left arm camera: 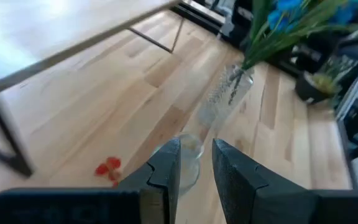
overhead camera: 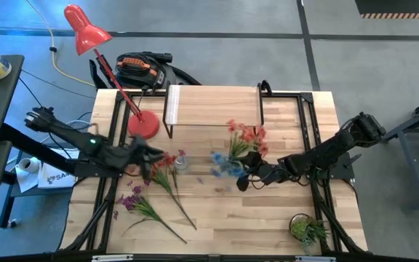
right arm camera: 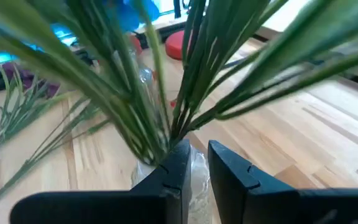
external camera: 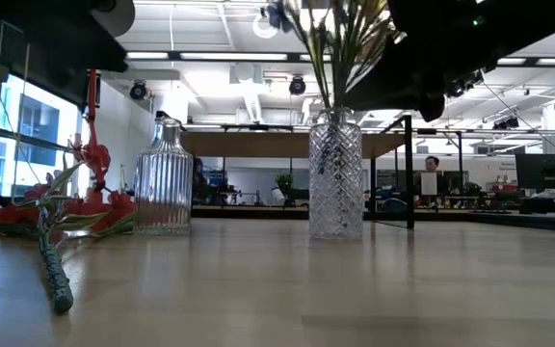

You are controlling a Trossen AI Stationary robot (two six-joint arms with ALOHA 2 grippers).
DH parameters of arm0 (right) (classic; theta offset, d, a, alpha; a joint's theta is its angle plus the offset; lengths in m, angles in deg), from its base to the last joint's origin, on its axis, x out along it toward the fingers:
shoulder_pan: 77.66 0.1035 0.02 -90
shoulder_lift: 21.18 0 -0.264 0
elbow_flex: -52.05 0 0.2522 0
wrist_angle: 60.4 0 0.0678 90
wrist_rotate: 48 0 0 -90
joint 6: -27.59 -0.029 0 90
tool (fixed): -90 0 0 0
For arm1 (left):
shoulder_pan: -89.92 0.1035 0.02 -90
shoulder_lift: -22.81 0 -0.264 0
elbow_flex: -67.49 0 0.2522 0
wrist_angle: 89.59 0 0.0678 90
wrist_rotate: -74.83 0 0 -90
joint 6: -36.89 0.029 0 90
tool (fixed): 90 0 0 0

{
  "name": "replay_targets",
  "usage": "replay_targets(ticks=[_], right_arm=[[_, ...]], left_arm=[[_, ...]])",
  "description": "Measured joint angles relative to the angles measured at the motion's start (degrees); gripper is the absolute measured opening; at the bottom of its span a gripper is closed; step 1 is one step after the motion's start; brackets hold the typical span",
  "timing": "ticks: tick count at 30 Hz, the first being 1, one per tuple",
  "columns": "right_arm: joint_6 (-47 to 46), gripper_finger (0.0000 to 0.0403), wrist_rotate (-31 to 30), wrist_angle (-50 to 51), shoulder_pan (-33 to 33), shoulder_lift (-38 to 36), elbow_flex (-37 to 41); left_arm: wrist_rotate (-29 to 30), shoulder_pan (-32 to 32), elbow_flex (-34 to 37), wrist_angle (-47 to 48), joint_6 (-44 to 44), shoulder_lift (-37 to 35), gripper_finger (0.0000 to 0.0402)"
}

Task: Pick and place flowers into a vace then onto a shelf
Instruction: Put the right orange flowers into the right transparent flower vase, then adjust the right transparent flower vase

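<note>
1. Flowers [overhead camera: 243, 144] with red and blue blossoms already stand in a cut-glass vase [external camera: 335, 178] on the wooden surface [overhead camera: 217, 218], just in front of the shelf [overhead camera: 213, 104].
2. At the vase's neck sits the right end effector [right arm camera: 194, 165], fingers narrow around the green stems just above the glass; it appears to be gripping the stems.
3. Judged step: the flowers are being settled in the vase, which has yet to go up onto the shelf. That calls for lifting it upright, clearing the plank's front edge and setting it down without tipping.
4. A second, ribbed glass vase [external camera: 163, 178] stands empty, farther from the shelf's middle, toward the left arm. The left end effector [left arm camera: 196, 165] hovers over it, fingers narrowly apart and holding nothing.
5. Loose red flowers [overhead camera: 167, 169] and purple flowers [overhead camera: 142, 206] lie flat on the surface, well in front of the shelf.
6. A red desk lamp [overhead camera: 93, 36] stands beside the shelf's end; a small leafy plant [overhead camera: 308, 229] sits well away from the shelf at the surface's near corner. Neither blocks the lift.
</note>
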Motion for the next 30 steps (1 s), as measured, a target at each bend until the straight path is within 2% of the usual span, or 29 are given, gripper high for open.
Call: replay_targets(ticks=[3, 8, 15, 19, 22, 27, 30], right_arm=[[0.00, 0.0052, -0.07, 0.01, 0.19, 0.00, 0.00], [-0.42, 0.0049, 2.14, 0.05, 0.24, 0.00, 0.00], [-4.57, 0.0035, 2.99, 2.49, 3.99, -0.12, -0.02], [-6.54, 0.0026, -0.17, 3.62, 7.05, -0.15, -0.02], [-7.55, 0.0020, -0.76, 3.95, 8.60, -0.17, -0.04], [-12.95, 0.0017, 1.42, 4.75, 9.69, -0.17, -0.05], [-14.64, 0.0018, 2.46, 4.58, 9.71, -0.17, -0.07]], left_arm=[[-5.50, 3.90, 0.00, -10.04, 3.37, 7.35, 0.0127], [-18.80, 11.52, -0.06, -22.82, 8.36, 14.44, 0.0127], [-29.81, 16.25, -3.16, -21.44, 16.21, 15.20, 0.0127], [-31.51, 16.42, -3.55, -18.22, 17.48, 15.20, 0.0127], [-31.53, 16.43, -3.51, -8.92, 17.14, 14.01, 0.0127], [-31.36, 16.26, -3.54, 1.38, 10.75, 5.69, 0.0127], [-27.56, 14.25, -3.54, 7.68, 6.58, 0.31, 0.0127]])
